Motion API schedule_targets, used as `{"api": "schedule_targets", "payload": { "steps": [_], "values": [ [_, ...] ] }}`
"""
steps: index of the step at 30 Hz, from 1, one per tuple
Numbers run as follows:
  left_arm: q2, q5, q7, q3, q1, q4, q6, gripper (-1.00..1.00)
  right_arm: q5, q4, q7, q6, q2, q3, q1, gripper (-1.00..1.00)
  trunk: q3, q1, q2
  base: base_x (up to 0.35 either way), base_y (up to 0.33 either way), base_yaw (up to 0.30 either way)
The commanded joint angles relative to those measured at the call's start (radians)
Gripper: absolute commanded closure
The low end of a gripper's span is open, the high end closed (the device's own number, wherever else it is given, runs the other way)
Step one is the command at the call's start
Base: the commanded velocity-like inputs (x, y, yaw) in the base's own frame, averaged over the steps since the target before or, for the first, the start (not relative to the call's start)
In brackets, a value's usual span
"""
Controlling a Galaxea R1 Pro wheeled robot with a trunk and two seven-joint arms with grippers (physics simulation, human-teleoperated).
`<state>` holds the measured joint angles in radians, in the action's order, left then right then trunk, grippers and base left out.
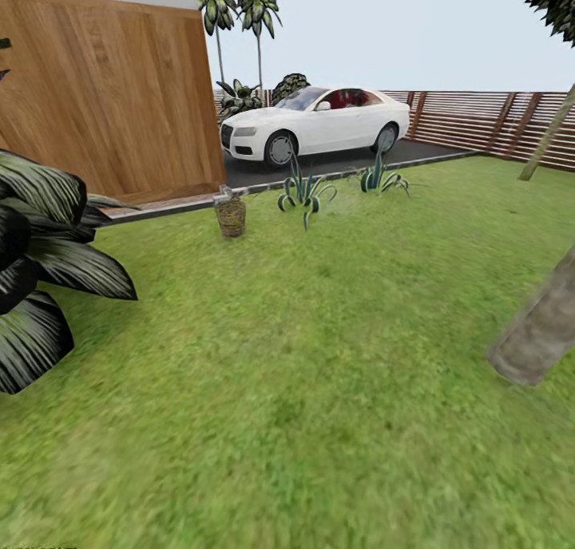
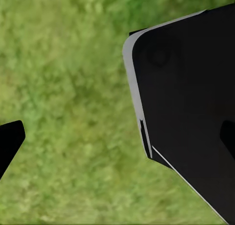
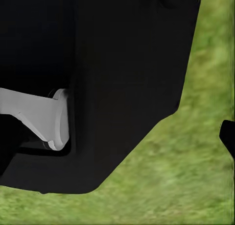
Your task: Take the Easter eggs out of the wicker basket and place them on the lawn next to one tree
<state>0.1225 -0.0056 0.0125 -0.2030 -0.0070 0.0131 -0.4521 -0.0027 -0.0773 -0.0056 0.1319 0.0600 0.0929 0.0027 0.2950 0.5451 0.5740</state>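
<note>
One wicker basket [image 1: 231,215] on lawn [image 1: 319,389], one thick tree [image 1: 537,333], one car [image 1: 315,123]

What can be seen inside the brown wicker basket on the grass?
Nothing certain. The brown woven wicker basket stands far off on the green lawn, and its wall hides the inside; whether eggs lie inside cannot be told.

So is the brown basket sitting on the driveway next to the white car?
No, the wicker basket stands on the lawn, short of the paved edge.
</note>
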Motion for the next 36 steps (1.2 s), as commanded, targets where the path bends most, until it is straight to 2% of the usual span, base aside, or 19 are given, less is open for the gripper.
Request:
{"api": "schedule_targets", "payload": {
  "steps": [1, 22, 36],
  "values": [
    [0.0, -0.001, 0.001, -0.004, -0.001, -0.001, -0.004, -1.0, 0.0, -0.001, -0.001, 0.002, 0.0, 0.006, 0.0, -1.0, 0.001, 0.001, 0.001, 0.263, -0.108, 0.263],
    [-0.001, -0.001, 0.001, -0.004, -0.001, -0.001, -0.004, -1.0, 0.0, -0.001, -0.001, 0.002, -0.001, 0.003, 0.0, -1.0, 0.001, 0.001, 0.001, 0.263, -0.108, 0.26],
    [0.0, -0.001, 0.001, -0.004, -0.001, -0.001, -0.004, -1.0, 0.0, -0.001, -0.001, 0.002, -0.002, 0.002, 0.0, -1.0, 0.001, 0.001, 0.001, 0.263, -0.15, 0.043]
  ]
}}
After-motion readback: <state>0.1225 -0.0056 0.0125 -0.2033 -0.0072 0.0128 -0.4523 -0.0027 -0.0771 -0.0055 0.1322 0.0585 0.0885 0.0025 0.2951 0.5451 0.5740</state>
